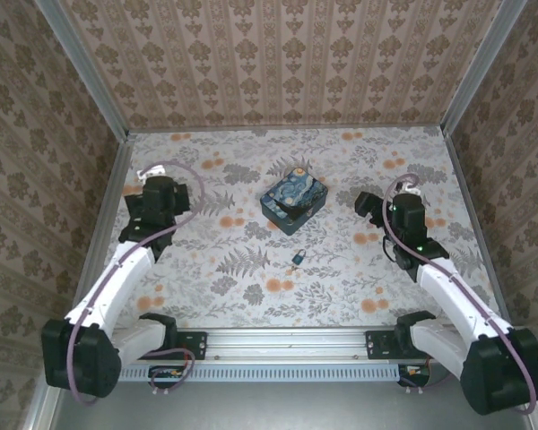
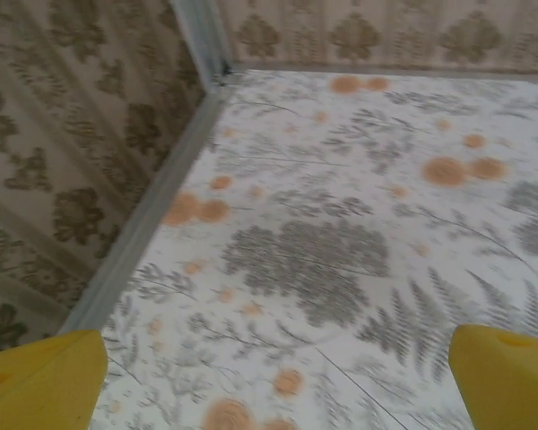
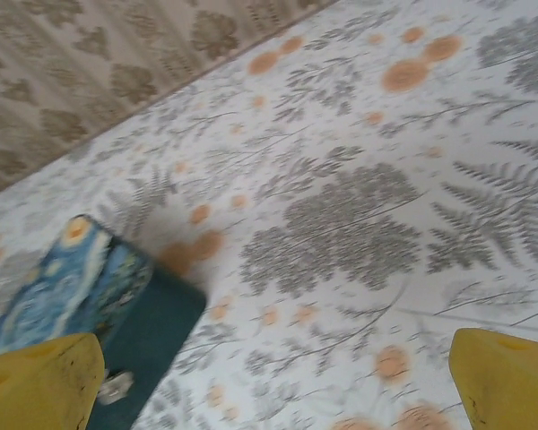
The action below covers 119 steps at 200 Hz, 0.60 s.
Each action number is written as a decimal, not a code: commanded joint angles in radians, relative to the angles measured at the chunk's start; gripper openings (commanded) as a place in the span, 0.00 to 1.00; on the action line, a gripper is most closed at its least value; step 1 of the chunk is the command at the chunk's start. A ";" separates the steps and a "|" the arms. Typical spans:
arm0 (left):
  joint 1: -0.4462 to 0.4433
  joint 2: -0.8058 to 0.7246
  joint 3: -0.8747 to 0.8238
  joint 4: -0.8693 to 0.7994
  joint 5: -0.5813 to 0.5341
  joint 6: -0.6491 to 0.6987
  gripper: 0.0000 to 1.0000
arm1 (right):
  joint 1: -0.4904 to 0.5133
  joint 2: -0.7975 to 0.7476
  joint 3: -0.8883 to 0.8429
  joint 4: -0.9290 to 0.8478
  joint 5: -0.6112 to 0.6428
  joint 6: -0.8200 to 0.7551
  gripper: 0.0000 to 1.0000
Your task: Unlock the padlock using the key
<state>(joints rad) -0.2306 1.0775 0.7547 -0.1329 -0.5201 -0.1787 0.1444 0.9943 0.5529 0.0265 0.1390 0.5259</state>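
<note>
On the tabletop (image 1: 359,287), the box (image 1: 293,199) sits mid-field between the arms. Left tool (image 2: 273,381) and right tool (image 3: 273,381): jaws spread wide, nothing held. The padlock (image 1: 299,258) lies near the box on its near side, well apart from both tools. It is probably light, rigid and prone to sliding, so grip the body and leave the shackle free. The key (image 1: 291,269) is apparently the dark speck beside it; pinch by the head.

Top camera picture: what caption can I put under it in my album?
Tiny padlock on the flowery table, near a swirly blue box, between the left arm and right arm.
</note>
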 commanded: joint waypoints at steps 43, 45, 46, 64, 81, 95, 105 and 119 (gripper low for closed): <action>0.120 0.226 -0.238 0.570 0.084 0.156 1.00 | -0.121 0.175 -0.057 0.336 0.149 -0.237 1.00; 0.121 0.236 -0.247 0.592 0.086 0.156 1.00 | -0.124 0.181 -0.060 0.346 0.158 -0.241 1.00; 0.121 0.239 -0.252 0.602 0.086 0.156 1.00 | -0.125 0.184 -0.062 0.349 0.160 -0.242 1.00; 0.126 0.309 -0.333 0.819 0.118 0.179 1.00 | -0.149 0.240 -0.094 0.446 0.165 -0.288 1.00; 0.133 0.344 -0.361 0.920 0.187 0.210 1.00 | -0.164 0.305 -0.129 0.568 0.144 -0.327 1.00; 0.146 0.391 -0.390 1.003 0.230 0.206 1.00 | -0.177 0.357 -0.149 0.658 0.093 -0.346 1.00; 0.149 0.414 -0.399 1.047 0.264 0.217 1.00 | -0.178 0.365 -0.158 0.711 0.042 -0.384 1.00; 0.146 0.461 -0.393 1.068 0.303 0.234 1.00 | -0.181 0.405 -0.165 0.754 -0.015 -0.401 0.99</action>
<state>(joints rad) -0.0895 1.4834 0.3698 0.7361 -0.3237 0.0051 -0.0296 1.3575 0.4065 0.5785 0.2237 0.2081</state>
